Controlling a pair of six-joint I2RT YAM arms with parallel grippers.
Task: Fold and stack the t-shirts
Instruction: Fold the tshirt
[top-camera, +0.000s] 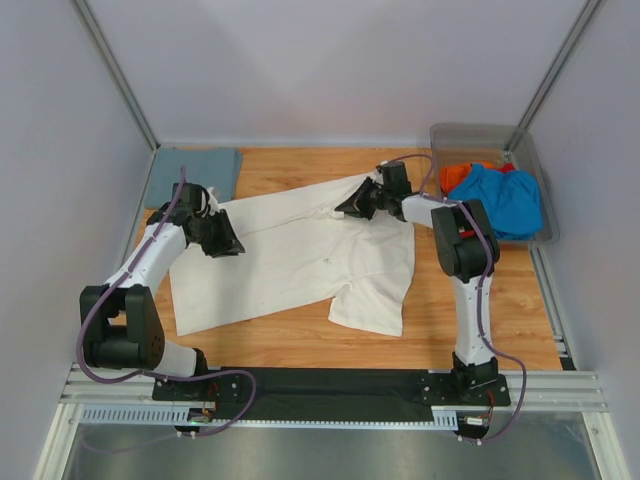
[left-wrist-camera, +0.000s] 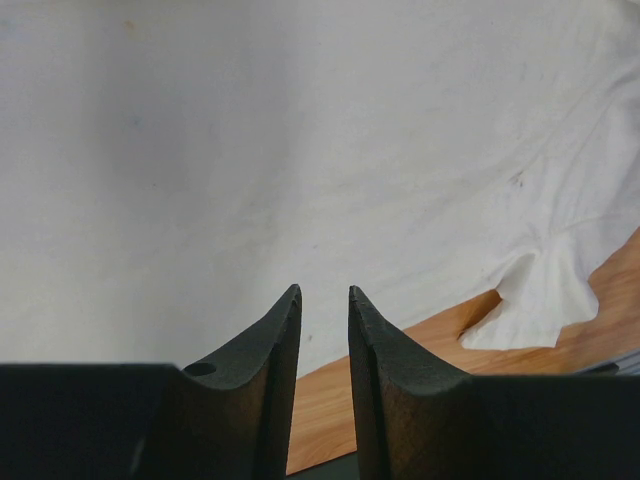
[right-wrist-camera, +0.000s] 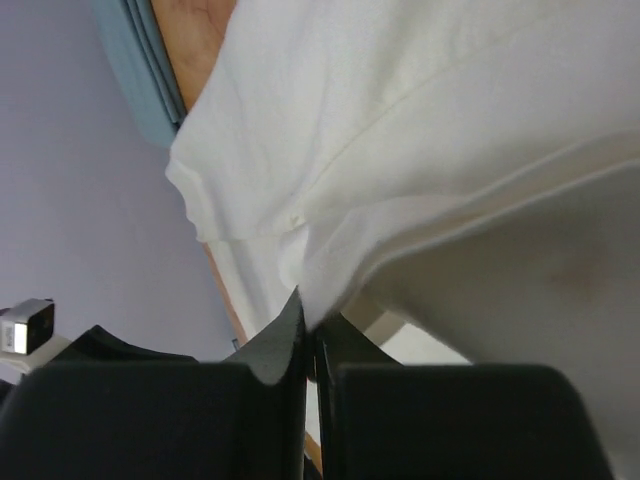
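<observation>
Starting at the bottom of the overhead frame, the two arms rise from their bases and reach up over the wooden tabletop (top-camera: 480, 320). The cream-white t-shirt (top-camera: 290, 260) lies spread across the middle of the wood, mostly flat, with one sleeve hanging down toward the lower centre.

The left end effector (top-camera: 225, 243) sits at the shirt's left edge. In its wrist view, the left end effector (left-wrist-camera: 322, 290) has its fingers a narrow gap apart with nothing between them. White cloth fills the frame beyond the tips, and bare wood shows at the lower right.

Further up, the right end effector (top-camera: 355, 207) is at the shirt's upper edge, just right of centre. Seen from its own wrist, the right end effector (right-wrist-camera: 308, 310) is fully closed, pinching a fold of the cream-white cloth, which rises from the tips in a ridge.

At the far edge, a grey-blue t-shirt (top-camera: 198, 170) lies flat in the upper left corner of the wood. In the upper right, a clear bin (top-camera: 475, 127) holds a bright blue t-shirt (top-camera: 500, 200) with an orange-red t-shirt (top-camera: 455, 176) bunched beside it.
</observation>
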